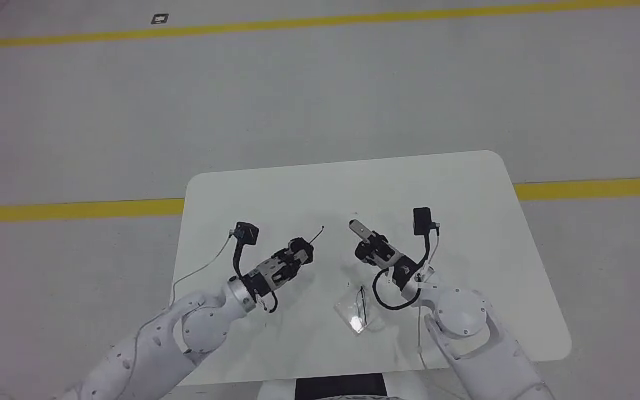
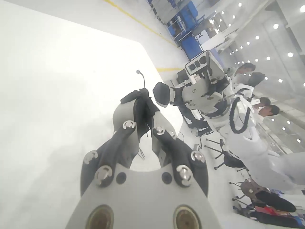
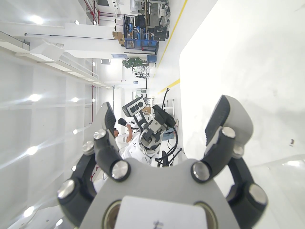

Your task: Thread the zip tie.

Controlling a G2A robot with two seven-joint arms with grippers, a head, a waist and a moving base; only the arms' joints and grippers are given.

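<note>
Pinching a black zip tie (image 2: 144,82) between pads pressed tight together, the left pincer (image 2: 142,102) hangs over the middle of a white table (image 1: 470,190). The tie's free end sticks out past the fingertips and ends in a small block. Facing it, near but apart, the right pincer (image 3: 166,114) is spread wide with nothing between its fingers (image 3: 225,113). The tie's tip sits between the two pincers and does not touch the right one.

Bare tabletop runs ahead of both pincers to the far edge. It also runs outward from each to the side edges and rounded corners. Beyond the far edge lies grey floor crossed by a yellow line (image 1: 300,22).

The stretch of tie inside the left pincer's grip is hidden by the black pads, so how far it runs back cannot be told. A thin dark strand shows behind that pincer's fingers in the left wrist view. Whether it is the tie's other end is unclear.

A clear plastic bag (image 1: 355,306) lies flat on the table behind the two pincers, on the robot's side, between the forearms. A faint dark sliver shows inside it, too small to make out.
</note>
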